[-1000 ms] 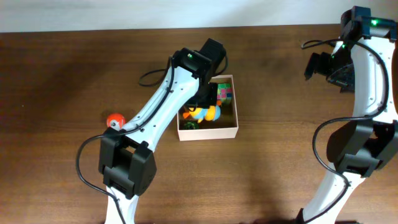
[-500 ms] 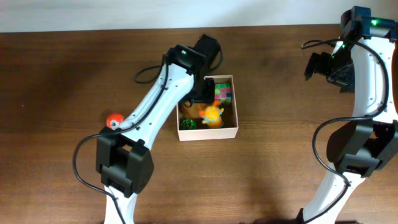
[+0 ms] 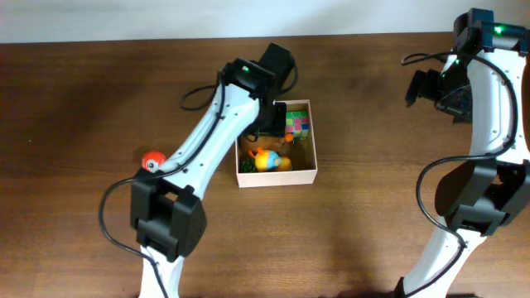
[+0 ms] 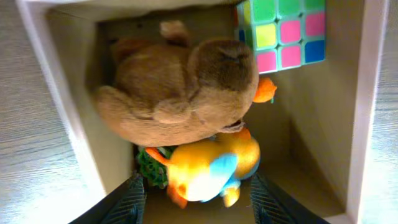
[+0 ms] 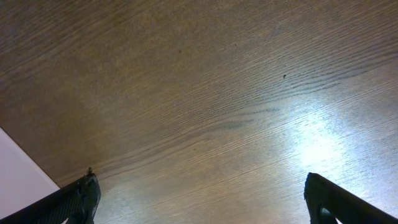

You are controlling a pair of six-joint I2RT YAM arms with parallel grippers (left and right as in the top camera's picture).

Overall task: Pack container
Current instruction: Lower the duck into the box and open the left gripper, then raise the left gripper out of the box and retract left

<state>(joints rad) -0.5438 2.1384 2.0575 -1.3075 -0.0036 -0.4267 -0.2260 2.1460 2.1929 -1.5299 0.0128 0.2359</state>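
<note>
Ball, small and orange-red, is lying at nine o'clock of the shallow white square container sitting mid-table; the left gripper is hovering over its brown plush bear, fingers parted and empty; at two o'clock the right gripper is gaping wide.

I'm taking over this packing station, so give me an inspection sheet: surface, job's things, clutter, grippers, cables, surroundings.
Surface: brown wooden table, no spills seen.
Job's things: white container holds a brown plush bear, a colour cube, a yellow duck toy and a partly hidden green item. An orange-red ball lies outside it, by the left arm, probably yet to be packed.
Clutter: nothing seen.
Grippers: left gripper open above the container, holding nothing; right gripper open over bare table.
Cables: black cable loops off the left arm; another cable hangs beside the right arm.
Surroundings: pale strip beyond the table's far edge.
</note>
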